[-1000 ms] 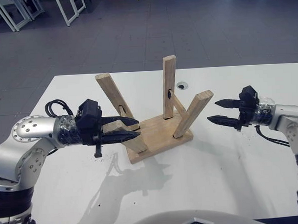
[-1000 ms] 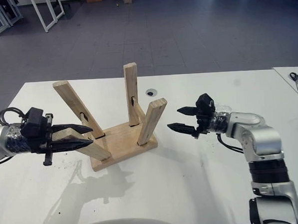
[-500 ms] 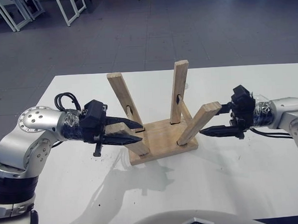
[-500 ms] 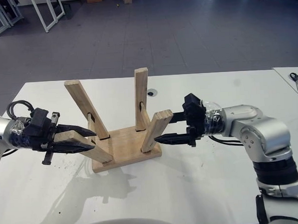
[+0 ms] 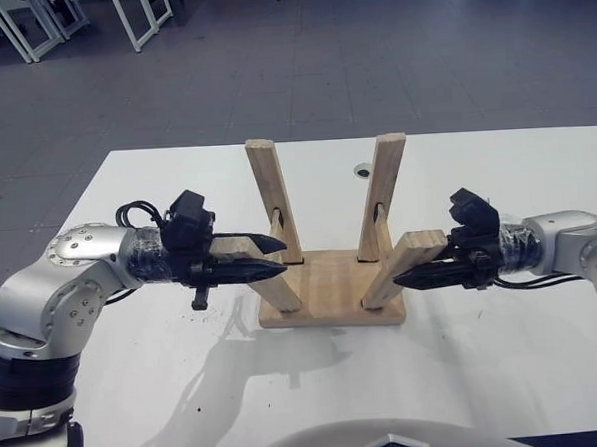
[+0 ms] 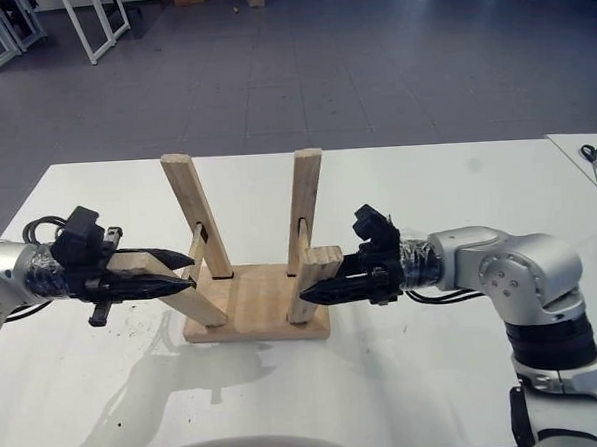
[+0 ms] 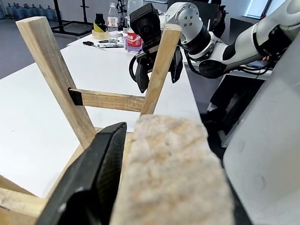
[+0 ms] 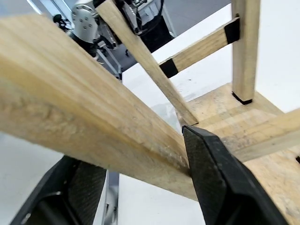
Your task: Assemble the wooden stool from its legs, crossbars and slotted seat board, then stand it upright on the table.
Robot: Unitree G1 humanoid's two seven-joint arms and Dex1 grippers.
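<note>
The wooden stool lies upside down on the white table, its seat board (image 5: 331,300) flat and four legs pointing up. The two far legs (image 5: 273,200) (image 5: 382,194) lean away from each other. My left gripper (image 5: 280,256) is shut on the near left leg (image 5: 242,252), whose end looms large in the left wrist view (image 7: 173,173). My right gripper (image 5: 411,263) is shut on the near right leg (image 5: 418,249), with a finger (image 8: 220,178) pressed against the wood. A crossbar (image 7: 110,100) joins the two right-hand legs; another crossbar (image 8: 201,47) joins the left pair.
A round cable hole (image 5: 361,168) sits in the table behind the stool. Dark specks (image 5: 198,309) dot the surface under my left arm. Scissors (image 6: 595,158) lie on a neighbouring table at the right. Bare tabletop (image 5: 387,379) lies in front of the stool.
The stool has swung round and shifted right, now square to me. My right gripper came in from open and apart and shut on the near right leg. The left kept its hold.
</note>
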